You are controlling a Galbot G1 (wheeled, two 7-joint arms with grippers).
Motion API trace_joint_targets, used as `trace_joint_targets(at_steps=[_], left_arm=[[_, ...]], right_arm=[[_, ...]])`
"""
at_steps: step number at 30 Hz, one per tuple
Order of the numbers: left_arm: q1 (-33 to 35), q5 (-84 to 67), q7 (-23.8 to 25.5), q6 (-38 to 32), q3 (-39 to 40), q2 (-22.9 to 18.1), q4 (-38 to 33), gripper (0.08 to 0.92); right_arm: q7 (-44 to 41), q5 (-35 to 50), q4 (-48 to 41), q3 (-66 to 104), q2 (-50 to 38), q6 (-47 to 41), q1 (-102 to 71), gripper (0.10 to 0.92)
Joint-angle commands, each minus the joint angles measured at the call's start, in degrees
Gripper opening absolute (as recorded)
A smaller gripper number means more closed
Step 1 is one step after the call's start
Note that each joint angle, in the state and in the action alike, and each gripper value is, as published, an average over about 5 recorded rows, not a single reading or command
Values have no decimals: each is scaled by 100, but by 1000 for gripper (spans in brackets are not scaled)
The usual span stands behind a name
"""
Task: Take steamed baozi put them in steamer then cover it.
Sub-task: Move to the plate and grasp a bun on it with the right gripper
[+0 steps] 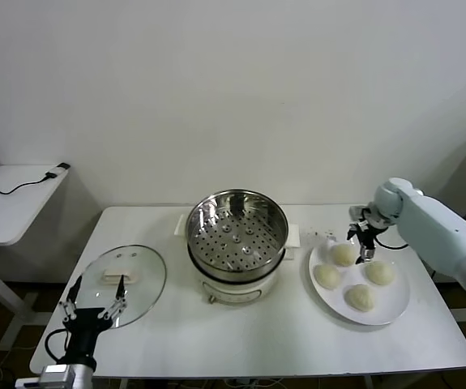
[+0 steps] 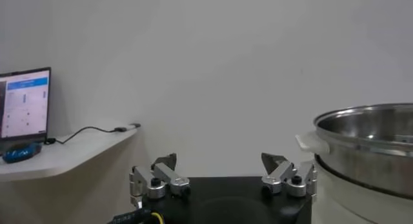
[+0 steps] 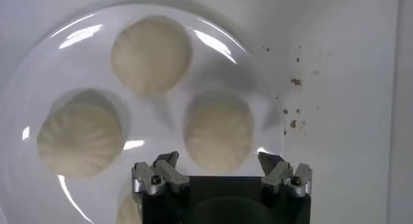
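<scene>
White plate (image 1: 398, 309) holds four baozi (image 1: 344, 254); right gripper (image 1: 363, 241) hovers wide open over the far one, lined up to grab. Steamer (image 1: 237, 235) empty, cover (image 1: 123, 284) beside it; left gripper (image 1: 95, 306) open, parked.

Bare table (image 1: 297, 332) lies near the steamer (image 1: 237, 235); 4 baozi (image 1: 344, 254) crowd the plate (image 1: 399, 304) at right.

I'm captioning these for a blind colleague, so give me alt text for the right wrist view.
The right claw, open, hovers over a white plate holding cream-white steamed baozi, lined up with the nearest bun. Two more buns lie beyond it, a fourth only partly visible, with dark specks on the white table.
</scene>
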Motion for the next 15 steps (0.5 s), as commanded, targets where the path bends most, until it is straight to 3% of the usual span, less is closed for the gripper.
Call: trace_joint_targets(at_steps=[1,9,15], left_arm=[[-2,5,1,2,-3,10,17,823],[-21,10,1,-1,-3,14,43,823],[-20,27,-2,0,13,7,43,823]], right_arm=[[-67,-158,-498,-28,332,88,70,823],[-51,-249,-584,185,423,142,-38,822],[-70,-311,-621,256,443,192,-50,757]])
